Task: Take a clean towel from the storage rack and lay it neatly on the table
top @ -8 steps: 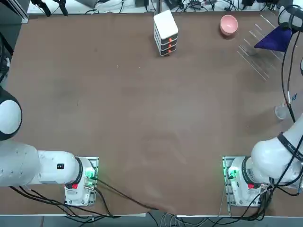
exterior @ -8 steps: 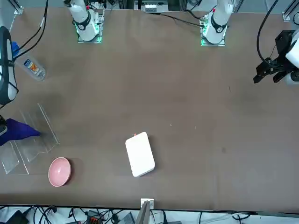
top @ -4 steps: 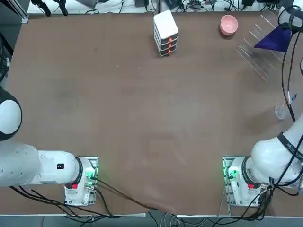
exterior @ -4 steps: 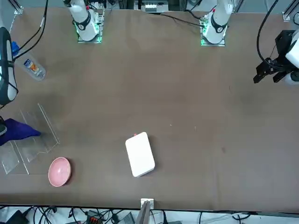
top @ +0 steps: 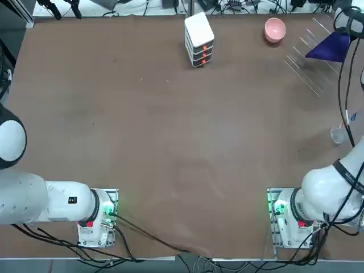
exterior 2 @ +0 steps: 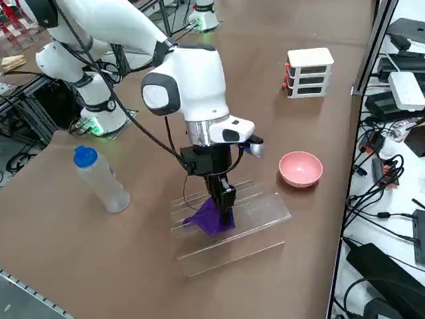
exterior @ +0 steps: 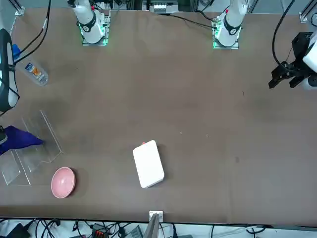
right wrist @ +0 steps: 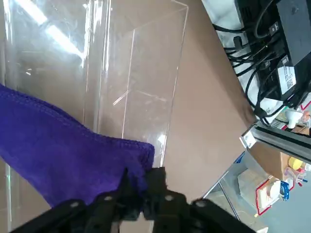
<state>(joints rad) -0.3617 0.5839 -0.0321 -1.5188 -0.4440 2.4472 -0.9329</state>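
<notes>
With its two fingers pinched tight on a corner of cloth, the right gripper [right wrist: 141,187] has its hold on the towel [right wrist: 63,155], and that is the first step made! In the right side view the gripper [exterior 2: 224,207] reaches down at a slant into the storage rack [exterior 2: 229,222], where the purple towel [exterior 2: 210,218] sits draped among the clear rods at the table's far right corner, near the pink bowl [exterior 2: 300,168]. From overhead the towel [top: 329,48] shows as a wedge, broad end under the arm, narrow tip pointing toward the pink bowl [top: 274,29]; its long axis runs roughly along the table's far edge. So: gripped, but not lifted out. All of the carrying, spreading and smoothing on the open brown table [top: 170,142] looks yet to come.
</notes>
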